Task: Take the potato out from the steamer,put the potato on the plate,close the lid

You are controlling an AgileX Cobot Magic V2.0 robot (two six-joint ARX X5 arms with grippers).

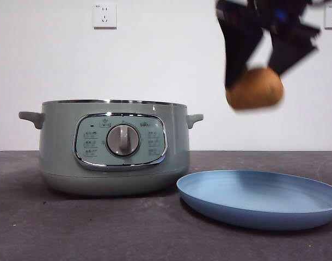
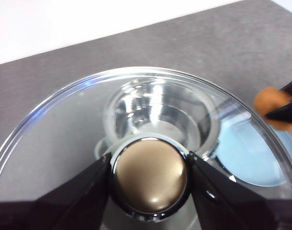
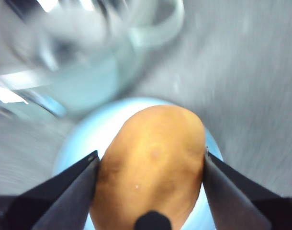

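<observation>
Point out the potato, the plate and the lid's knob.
potato [image 1: 255, 88]: front view, middle of its tan skin, below the right gripper.
plate [image 1: 296, 215]: front view, bare near rim.
lid's knob [image 2: 150, 175]: left wrist view, bronze top, between the left gripper's jaws.

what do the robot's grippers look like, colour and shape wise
Both grippers, left and right, have two black, wedge-shaped jaws with a matte finish, tapering toward the tips. In the front view the right arm is dark and blurred, with a small blue patch.

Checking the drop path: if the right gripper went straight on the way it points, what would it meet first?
Most likely the plate: the right gripper, shut on the potato, points down at it, with nothing visible between. Depth is unclear.
</observation>
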